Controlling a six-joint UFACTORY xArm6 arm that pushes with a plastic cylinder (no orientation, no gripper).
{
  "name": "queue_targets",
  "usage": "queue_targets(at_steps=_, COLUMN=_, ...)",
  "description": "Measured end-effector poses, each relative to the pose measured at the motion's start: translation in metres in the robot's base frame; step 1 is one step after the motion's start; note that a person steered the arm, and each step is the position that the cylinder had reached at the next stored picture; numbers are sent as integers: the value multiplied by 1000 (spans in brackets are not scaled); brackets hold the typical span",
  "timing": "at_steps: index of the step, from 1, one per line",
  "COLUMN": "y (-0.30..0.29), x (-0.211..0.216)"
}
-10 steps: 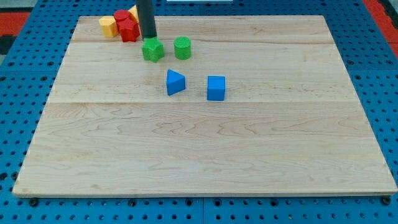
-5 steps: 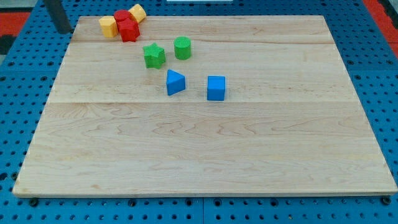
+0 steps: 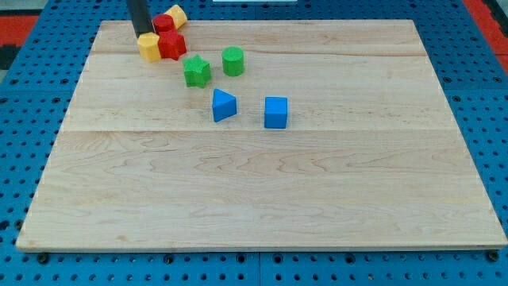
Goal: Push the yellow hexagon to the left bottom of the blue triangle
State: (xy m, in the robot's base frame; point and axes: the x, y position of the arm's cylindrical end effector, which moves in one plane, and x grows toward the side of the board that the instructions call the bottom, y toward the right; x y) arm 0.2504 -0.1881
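My tip (image 3: 143, 35) stands at the view's top left, touching the upper edge of a yellow block (image 3: 148, 47) that looks like the hexagon. A red block (image 3: 171, 45) sits against that yellow block's right side. The blue triangle (image 3: 224, 105) lies further down and to the right, well apart from the yellow block. A second yellow block (image 3: 176, 14) and a second red block (image 3: 163, 22) sit just above, near the board's top edge.
A green star (image 3: 197, 71) lies between the yellow block and the blue triangle, and a green cylinder above the triangle. A blue cube (image 3: 275, 112) sits to the triangle's right. The wooden board (image 3: 254, 199) lies on a blue pegboard.
My tip moved from above the green star to off the board's top left, then onto the yellow block. The yellow block and the red block beside it slid down and right.
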Motion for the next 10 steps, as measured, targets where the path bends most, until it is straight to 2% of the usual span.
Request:
queue_targets(at_steps=1, y=9, x=43)
queue_targets(at_steps=3, y=64, x=108)
queue_targets(at_steps=7, y=42, x=121)
queue_targets(at_steps=9, y=1, x=136)
queue_targets(at_steps=10, y=60, x=143)
